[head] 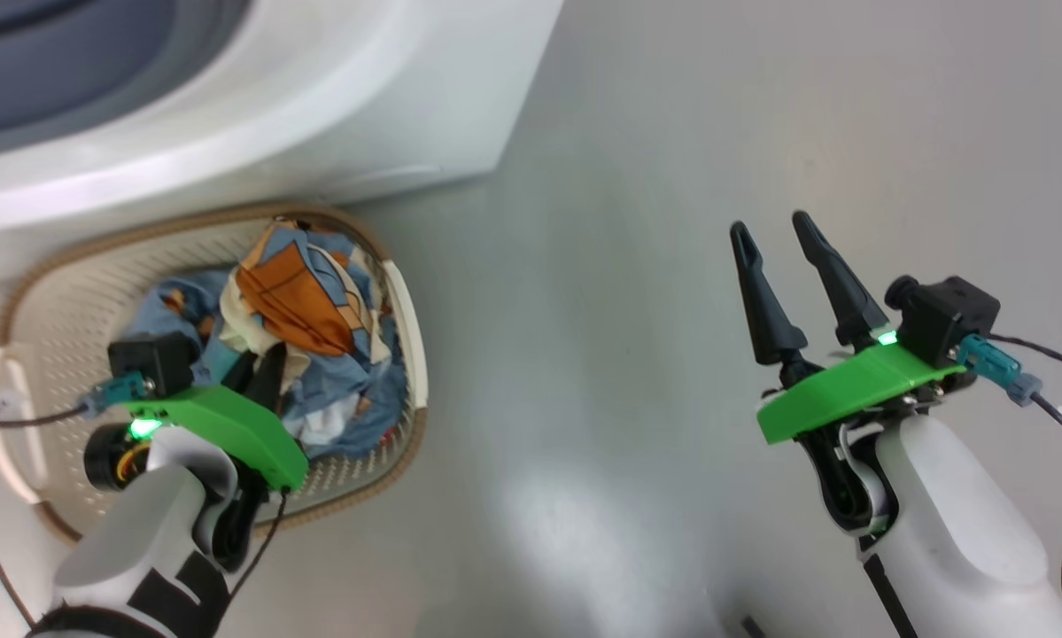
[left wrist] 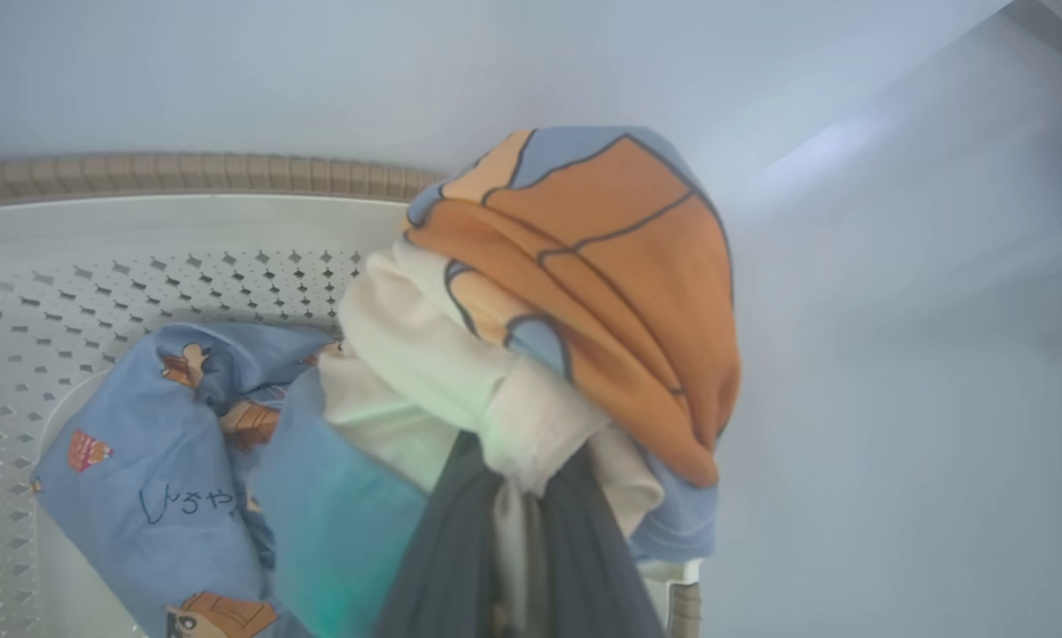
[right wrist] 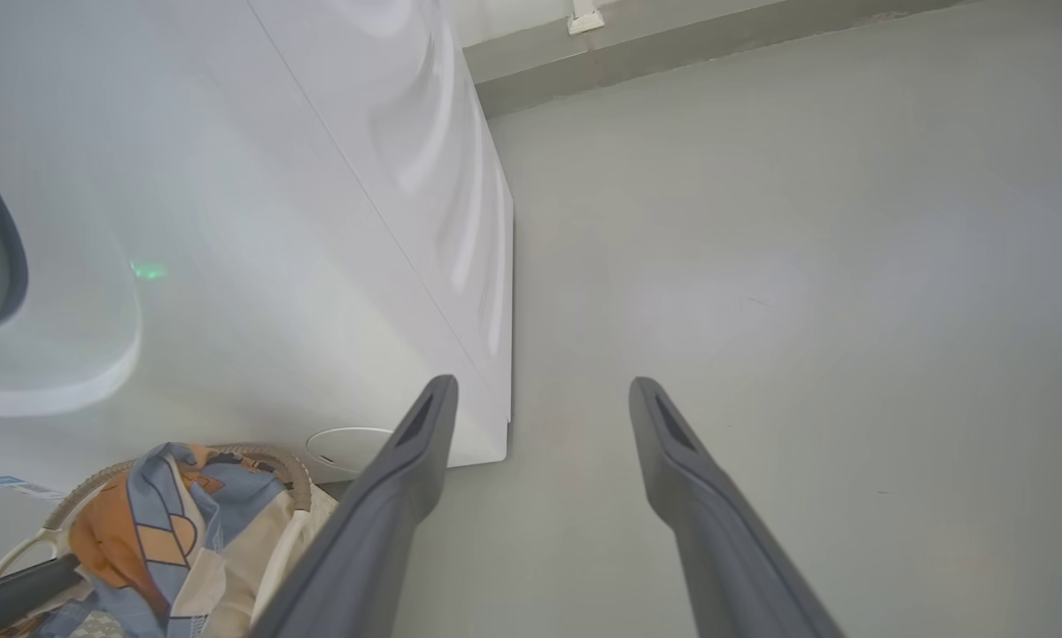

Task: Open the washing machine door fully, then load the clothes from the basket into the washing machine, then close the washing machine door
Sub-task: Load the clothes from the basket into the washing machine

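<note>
1. grey floor (head: 672,266) lies bare and wide on the robot's right of the washing machine (head: 362,106). the machine's white front corner ends near the middle of the head view.
2. the basket (head: 61,310) sits on the floor close against the foot of the machine. whether its brown rim touches the white panel cannot be told.
3. the clothes (head: 318,301) are heaped in the basket's right half, with an orange and cream fold rising above the rim.
4. the left hand (head: 258,365) is down inside the basket, its fingers pressed together on a cream fold of the clothes. in the left wrist view the fabric is bunched between them.
5. the right hand (head: 770,223) hangs over open floor, well apart from the basket, with fingers spread and nothing between them.
6. the grey-blue gasket (head: 52,71) curves across the upper left corner of the head view.
7. dark hand-drawn characters (left wrist: 185,503) on the blue cloth are too soft to read.
8. a small blue label (right wrist: 3,483) on the machine's front, seen in the right wrist view, is too small to read.
</note>
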### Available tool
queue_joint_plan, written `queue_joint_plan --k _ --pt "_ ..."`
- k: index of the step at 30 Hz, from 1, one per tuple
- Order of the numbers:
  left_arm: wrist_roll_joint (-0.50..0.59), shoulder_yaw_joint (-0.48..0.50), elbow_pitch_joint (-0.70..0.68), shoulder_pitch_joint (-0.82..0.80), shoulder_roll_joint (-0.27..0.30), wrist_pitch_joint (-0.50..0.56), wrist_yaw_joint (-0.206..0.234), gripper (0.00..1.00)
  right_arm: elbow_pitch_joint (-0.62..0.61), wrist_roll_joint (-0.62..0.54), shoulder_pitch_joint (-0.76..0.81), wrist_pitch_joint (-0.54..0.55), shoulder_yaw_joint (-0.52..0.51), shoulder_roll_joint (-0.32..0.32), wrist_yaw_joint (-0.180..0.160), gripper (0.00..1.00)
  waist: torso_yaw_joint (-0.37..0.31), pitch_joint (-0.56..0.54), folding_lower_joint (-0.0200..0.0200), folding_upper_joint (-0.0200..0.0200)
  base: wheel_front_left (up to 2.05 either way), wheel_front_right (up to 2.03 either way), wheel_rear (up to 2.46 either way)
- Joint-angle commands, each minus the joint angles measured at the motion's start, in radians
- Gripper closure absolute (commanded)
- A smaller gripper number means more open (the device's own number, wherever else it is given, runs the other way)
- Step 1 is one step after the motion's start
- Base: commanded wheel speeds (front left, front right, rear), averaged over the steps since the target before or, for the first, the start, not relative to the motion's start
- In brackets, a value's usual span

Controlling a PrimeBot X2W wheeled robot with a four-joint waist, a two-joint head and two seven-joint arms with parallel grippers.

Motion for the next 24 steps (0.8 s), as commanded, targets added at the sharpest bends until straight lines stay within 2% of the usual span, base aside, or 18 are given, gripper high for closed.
queue_joint_plan --k 1,5,6,13,24 --pt "-0.005 0.022 -0.023 0.028 0.036 -0.012 -0.003 1.0 -0.012 0.008 0.04 -0.008 0.014 -0.005 0.006 0.0 0.039 -0.086 0.0 0.0 0.0 0.0 0.0" --pt "0.016 0.081 -0.091 0.061 0.04 -0.013 -0.003 1.0 -0.001 0.017 0.057 -0.008 0.016 -0.018 0.006 0.0 0.059 -0.146 0.0 0.0 0.0 0.0 0.0" --pt "0.059 0.163 -0.157 0.119 0.034 -0.013 -0.003 1.0 0.01 0.028 0.073 -0.008 0.021 -0.029 0.006 0.0 0.074 -0.207 0.0 0.0 0.0 0.0 0.0" --pt "0.149 0.304 -0.279 0.232 0.007 -0.014 -0.003 1.0 0.03 0.047 0.111 -0.008 0.032 -0.05 0.006 0.0 0.097 -0.305 0.0 0.0 0.0 0.0 0.0" --pt "0.234 0.435 -0.422 0.349 -0.045 -0.014 -0.003 1.0 0.049 0.07 0.158 -0.008 0.049 -0.078 0.006 0.0 0.126 -0.41 0.0 0.0 0.0 0.0 0.0"
